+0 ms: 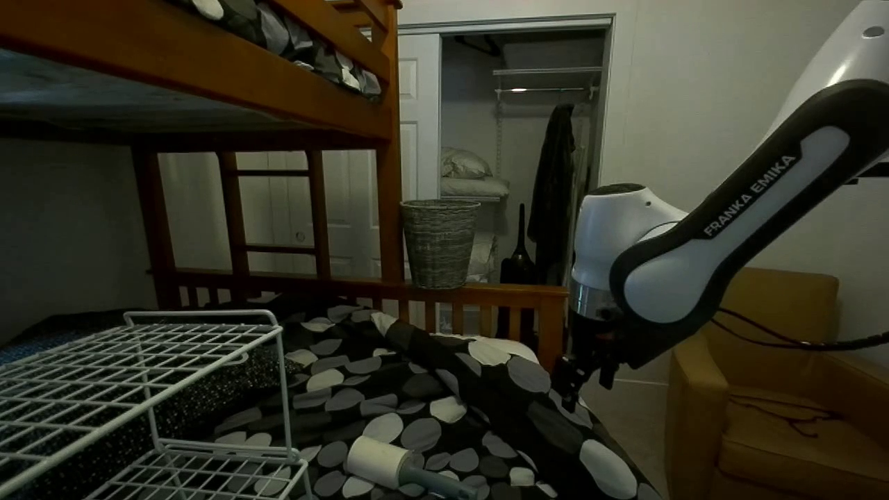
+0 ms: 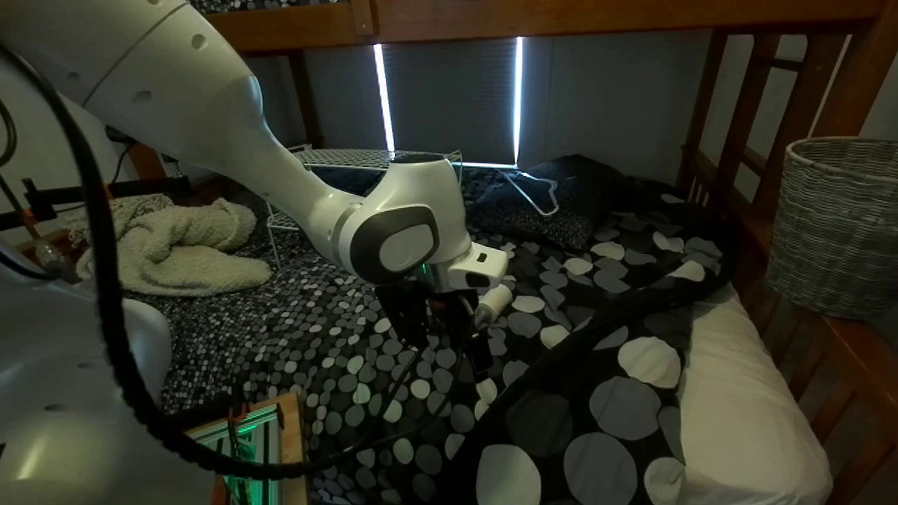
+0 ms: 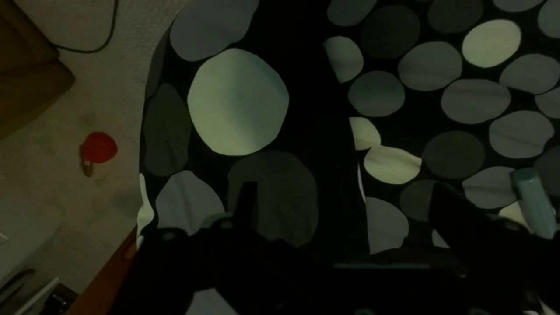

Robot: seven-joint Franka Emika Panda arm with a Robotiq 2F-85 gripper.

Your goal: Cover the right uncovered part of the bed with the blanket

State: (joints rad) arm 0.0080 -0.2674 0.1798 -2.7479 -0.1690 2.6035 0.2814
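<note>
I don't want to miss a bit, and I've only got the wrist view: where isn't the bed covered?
Observer: In an exterior view, the bed shows bare white between the blanket and the slatted end rail.
Operator: Oh! Is anything up on that rail?
Observer: Yes, a woven basket stands on top of it in both exterior views.
</note>
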